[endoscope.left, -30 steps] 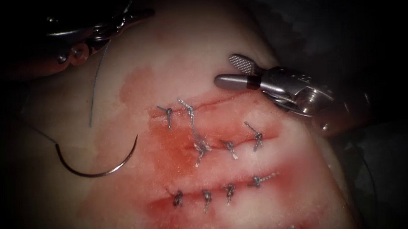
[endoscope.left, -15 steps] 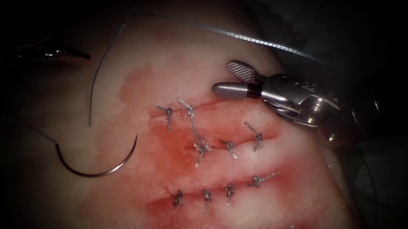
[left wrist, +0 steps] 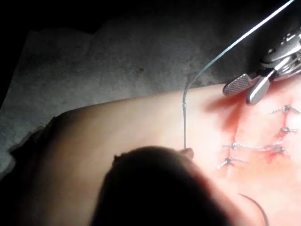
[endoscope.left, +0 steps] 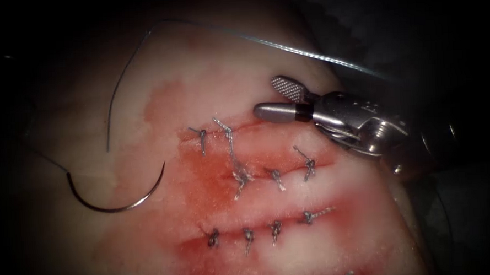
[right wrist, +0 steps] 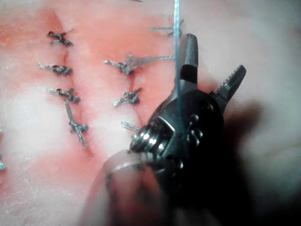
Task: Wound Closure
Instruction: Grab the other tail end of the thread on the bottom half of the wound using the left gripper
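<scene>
Right tool (endoscope.left: 279, 97): jaws gaping apart, gripping nothing
Needle (endoscope.left: 118, 206): lying loose on the tissue (endoscope.left: 327, 250), left of the cuts
Risk: slack thread (endoscope.left: 285, 46) is draping near the jaws, likely snagging

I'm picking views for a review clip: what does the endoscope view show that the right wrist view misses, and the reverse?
Endoscope view: the curved steel needle lying free on the pale pork tissue, left of the stitched cuts, with thin grey thread arching over.
Right wrist view: the right arm's tool seen along its shaft.
Both: its jaws open and empty, knotted stitches.
</scene>
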Motion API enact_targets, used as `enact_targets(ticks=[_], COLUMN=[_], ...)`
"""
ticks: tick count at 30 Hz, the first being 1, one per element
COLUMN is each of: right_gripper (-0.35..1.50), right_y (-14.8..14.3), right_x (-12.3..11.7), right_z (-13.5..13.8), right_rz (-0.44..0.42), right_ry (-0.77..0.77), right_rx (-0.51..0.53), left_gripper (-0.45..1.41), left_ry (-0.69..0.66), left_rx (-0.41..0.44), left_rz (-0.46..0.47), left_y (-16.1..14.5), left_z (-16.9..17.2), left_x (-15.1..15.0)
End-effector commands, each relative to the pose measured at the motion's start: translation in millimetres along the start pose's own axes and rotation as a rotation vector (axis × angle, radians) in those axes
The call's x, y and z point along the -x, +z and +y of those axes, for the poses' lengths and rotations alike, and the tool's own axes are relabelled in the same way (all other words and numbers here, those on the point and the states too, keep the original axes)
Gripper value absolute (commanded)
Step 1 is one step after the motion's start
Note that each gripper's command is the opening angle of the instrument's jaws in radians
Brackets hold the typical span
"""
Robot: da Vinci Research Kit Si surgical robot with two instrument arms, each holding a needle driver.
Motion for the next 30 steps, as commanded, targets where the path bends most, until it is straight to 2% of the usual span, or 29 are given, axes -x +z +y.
enact_targets(ticks=[1,2,4,5,7,9,10,11,13,15,16,19,23,25,27,30], right_gripper=[1.36,1.36,1.36,1.36,1.36,1.36,1.36,1.36,1.35,1.35,1.35,1.35,1.35,1.35,1.35,1.35], right_y=[0.6,0.6,0.6,0.7,0.7,0.7,0.7,0.7,0.8,0.8,0.9,1.1,1.2,1.2,1.2,1.3], right_x=[-0.5,-0.5,-0.5,-0.6,-0.6,-0.6,-0.6,-0.6,-0.7,-0.7,-0.8,-1.2,-1.3,-1.3,-1.4,-1.4], right_z=[0.3,0.3,0.3,0.3,0.3,0.4,0.4,0.4,0.4,0.4,0.5,0.7,0.8,0.9,0.9,0.9], right_rz=[0.0,0.0,-0.001,-0.001,-0.001,-0.001,-0.001,-0.001,-0.001,-0.002,-0.002,-0.003,-0.002,-0.001,0.0,0.0], right_ry=[0.001,0.001,0.001,0.001,0.0,0.0,0.0,0.0,0.0,0.0,-0.001,-0.003,-0.004,-0.004,-0.004,-0.005], right_rx=[0.005,0.005,0.005,0.004,0.004,0.004,0.004,0.004,0.004,0.003,0.006,0.008,0.013,0.017,0.02,0.019], left_gripper=[0.54,0.56,0.59,0.66,0.79,0.77,0.79,0.77,0.96,0.94,0.93,0.89,0.67,0.67,0.76,0.78], left_ry=[-0.11,-0.2,-0.185,-0.135,-0.057,0.147,0.281,0.359,0.439,0.577,0.754,1.055,1.196,1.273,1.297,1.369], left_rx=[-0.056,-0.122,-0.209,-0.28,-0.319,-0.378,-0.381,-0.371,-0.339,-0.314,-0.291,-0.223,-0.195,-0.177,-0.172,-0.172], left_rz=[-0.001,0.015,0.043,0.064,0.066,0.062,0.045,0.036,0.028,0.031,0.062,0.152,0.175,0.182,0.192,0.222], left_y=[0.9,1.5,2.8,5.0,7.5,12.0,13.6,14.8,16.7,18.7,20.8,24.2,25.5,26.4,27.1,28.2], left_z=[-0.9,-2.7,-5.5,-8.5,-10.7,-12.7,-12.9,-12.8,-12.2,-11.2,-10.0,-7.1,-4.6,-3.8,-3.3,-2.8], left_x=[0.3,-0.3,-1.6,-3.2,-4.0,-3.9,-3.7,-3.6,-3.6,-3.8,-4.2,-3.7,-3.7,-4.3,-4.9,-5.8])
